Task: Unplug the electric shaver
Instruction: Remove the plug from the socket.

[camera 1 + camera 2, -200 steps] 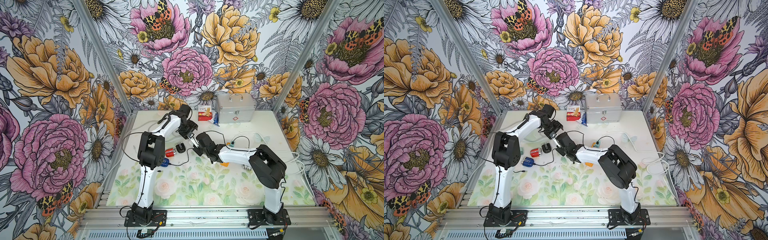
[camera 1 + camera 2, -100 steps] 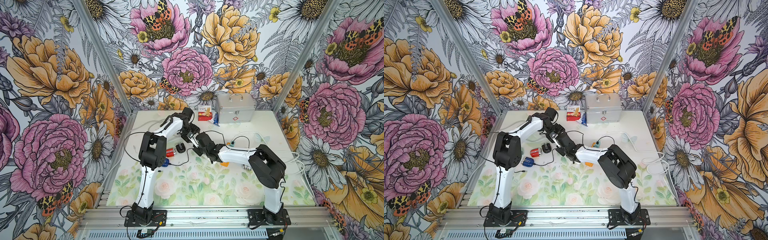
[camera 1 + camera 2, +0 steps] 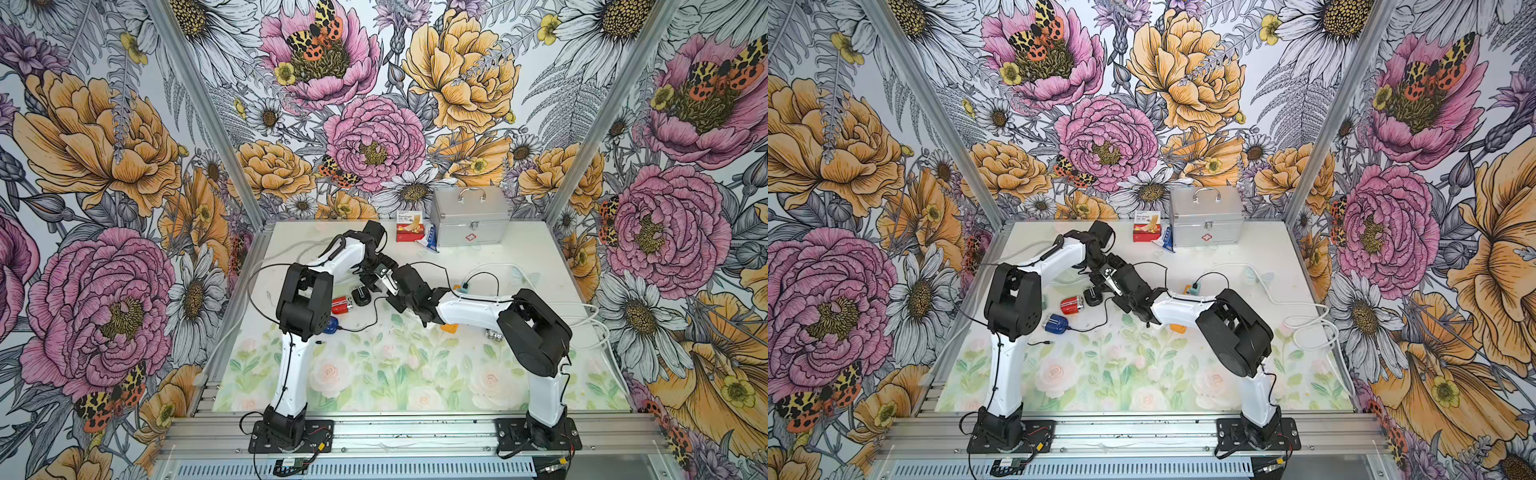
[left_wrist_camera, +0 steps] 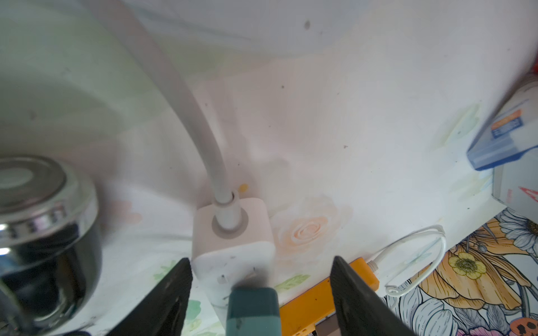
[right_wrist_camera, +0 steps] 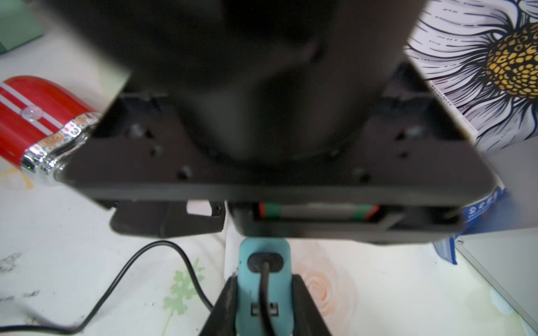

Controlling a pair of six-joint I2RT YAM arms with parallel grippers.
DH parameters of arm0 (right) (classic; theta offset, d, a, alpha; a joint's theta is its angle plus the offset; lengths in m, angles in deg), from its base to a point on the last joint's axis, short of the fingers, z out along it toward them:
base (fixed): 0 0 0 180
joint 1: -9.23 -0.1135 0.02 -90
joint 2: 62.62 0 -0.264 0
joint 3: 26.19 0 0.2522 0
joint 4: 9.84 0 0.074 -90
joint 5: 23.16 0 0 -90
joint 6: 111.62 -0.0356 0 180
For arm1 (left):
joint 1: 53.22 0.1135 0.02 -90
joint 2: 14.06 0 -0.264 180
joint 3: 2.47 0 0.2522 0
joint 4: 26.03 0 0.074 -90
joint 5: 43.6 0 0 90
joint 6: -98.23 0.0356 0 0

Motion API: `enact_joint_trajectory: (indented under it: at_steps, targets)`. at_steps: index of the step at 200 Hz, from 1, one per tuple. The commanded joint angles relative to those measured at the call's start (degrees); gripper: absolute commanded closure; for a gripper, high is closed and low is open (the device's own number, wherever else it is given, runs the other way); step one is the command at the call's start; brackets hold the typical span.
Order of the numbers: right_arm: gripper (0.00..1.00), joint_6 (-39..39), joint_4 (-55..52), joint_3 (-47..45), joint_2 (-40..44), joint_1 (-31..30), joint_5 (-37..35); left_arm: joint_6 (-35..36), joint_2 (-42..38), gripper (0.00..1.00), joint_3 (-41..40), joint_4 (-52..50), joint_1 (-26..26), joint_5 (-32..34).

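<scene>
The right claw (image 5: 263, 289) is pinched narrowly on a teal plug (image 5: 279, 279), jaws pressed to both its sides, and a black lead (image 5: 163, 247) leaves the plug's back. The left claw (image 4: 262, 263) stands wide and holds nothing, straddling the white power block (image 4: 233, 241) that the plug meets. The plug's front is hidden, so I cannot tell whether its prongs are out; I judge the pull not yet finished. Out on the tabletop (image 3: 1246, 257) lie a black shaver (image 3: 1093, 297), a red shaver (image 3: 1071, 305) and a blue shaver (image 3: 1056, 323). The lead seems to run to the blue one, beside the left arm's elbow. What remains is to brace the block and draw the plug clear.
</scene>
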Motion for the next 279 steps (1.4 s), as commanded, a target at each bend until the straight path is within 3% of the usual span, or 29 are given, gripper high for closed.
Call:
enact_joint_trajectory:
  at_steps: [1, 50, 157, 279]
  targets:
    - [0.84, -0.78, 3.98, 3.13, 1.72, 0.28, 0.2, -0.32, -0.24, 0.24, -0.5, -0.65, -0.38, 0.26]
    - [0.84, 0.0, 3.47, 2.43, 1.28, 0.27, 0.49, -0.14, -0.35, 0.25, 1.08, -0.56, -0.38, 0.51]
    - [0.84, 6.15, 8.75, -1.48, 1.54, -2.38, -4.95, -7.04, 2.43, 0.31, 1.42, -0.87, 0.77, -1.79]
    - [0.84, 4.86, 11.19, -5.46, 4.09, -1.15, 0.89, -8.62, 4.58, 0.3, 6.63, -4.16, 3.41, 0.91]
